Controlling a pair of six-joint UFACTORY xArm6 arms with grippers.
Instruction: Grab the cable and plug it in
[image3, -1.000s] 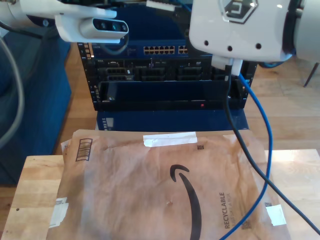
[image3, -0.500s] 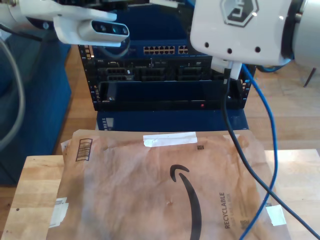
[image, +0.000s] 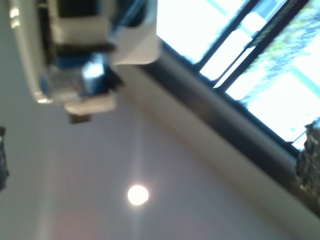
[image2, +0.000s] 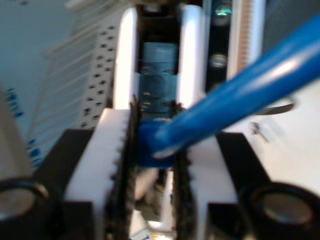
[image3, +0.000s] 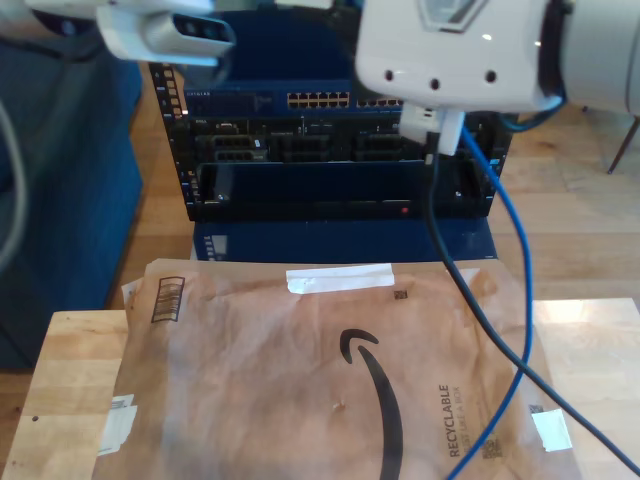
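Observation:
My second gripper (image2: 152, 145) is shut on the blue-booted plug end of the cable (image2: 240, 95), its white serrated fingers (image2: 107, 150) pressing both sides. My other arm's hardware sits blurred right behind the plug. In the exterior view the blue cable (image3: 520, 250) hangs from behind a large white arm housing (image3: 450, 50) and drops past the envelope's edge on the exterior view's right. My first gripper (image: 155, 160) faces a ceiling and windows. Dark finger shapes (image: 2, 160) sit far apart at the picture's edges with nothing between them.
A blue network switch with a row of ports (image3: 320, 100) tops a black server rack (image3: 330, 160). A brown padded envelope (image3: 300, 370) covers the wooden table (image3: 70, 380). A black cable (image3: 470, 290) crosses the envelope. Another arm's white camera head (image3: 165, 35) hangs at the exterior view's upper left.
The large white arm housing has shifted toward the exterior view's left and slightly up, swinging the blue cable left with it. The camera head at the upper left rose a little.

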